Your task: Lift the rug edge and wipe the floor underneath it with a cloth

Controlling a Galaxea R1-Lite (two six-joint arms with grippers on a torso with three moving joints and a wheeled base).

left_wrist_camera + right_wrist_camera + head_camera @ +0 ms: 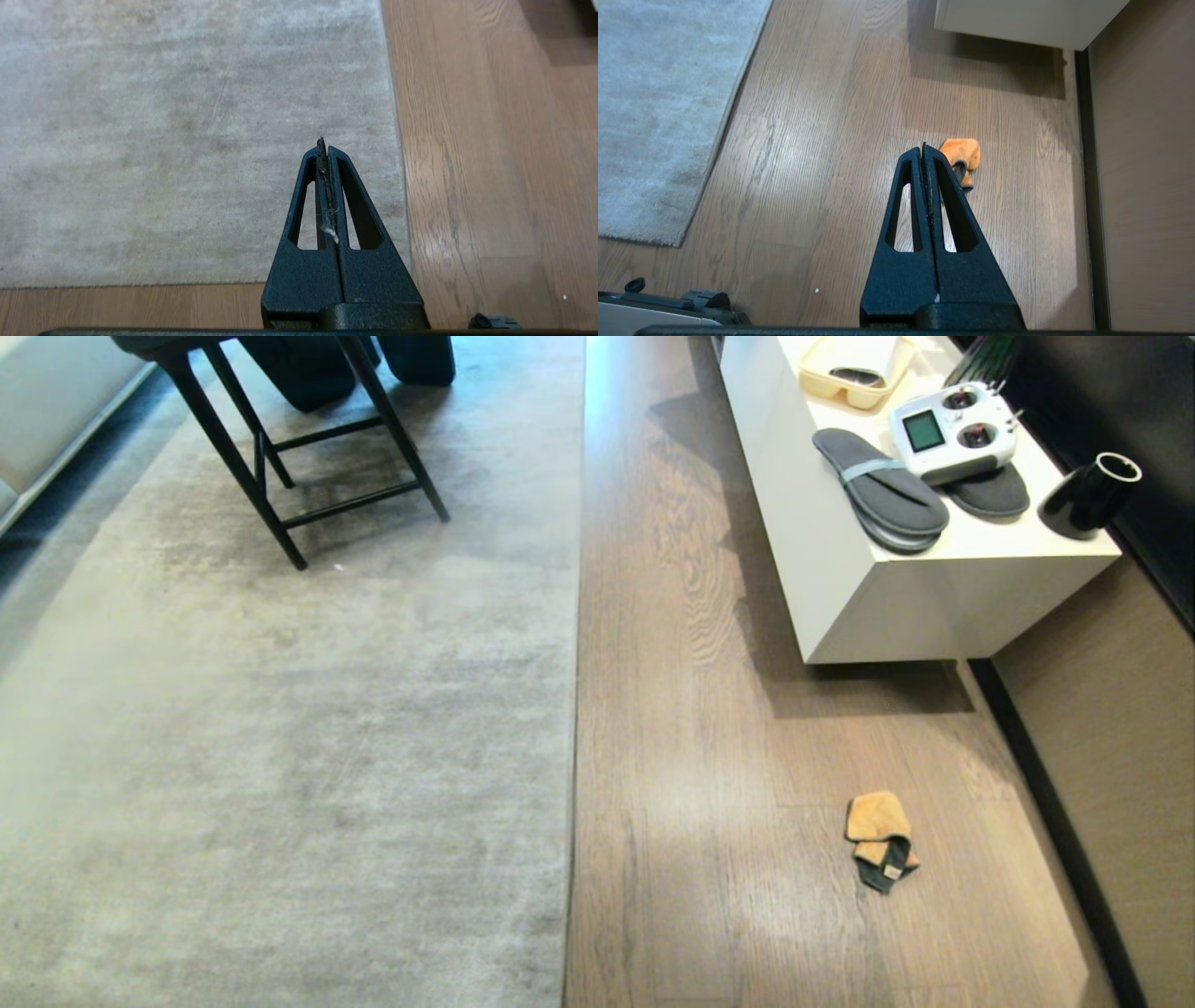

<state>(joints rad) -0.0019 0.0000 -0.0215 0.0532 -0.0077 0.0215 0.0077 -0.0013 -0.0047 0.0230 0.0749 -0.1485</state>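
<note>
Head view: cloth (879, 838) lying crumpled on the floor (709, 756), well right of the rug edge (573, 709). Right hand (923, 147) clenched, empty, above it; left hand (323, 142) clenched over rug. Best: unclench right, descend straight, pinch the raised fold.

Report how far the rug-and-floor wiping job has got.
Done: nothing visible. The rug edge lies flat on the wood floor, and the orange cloth sits crumpled on the planks near the white cabinet. In hand: nothing; the left gripper over the rug and the right gripper above the floor are both shut and empty. Left: grab cloth, lift edge, wipe underneath.
</note>
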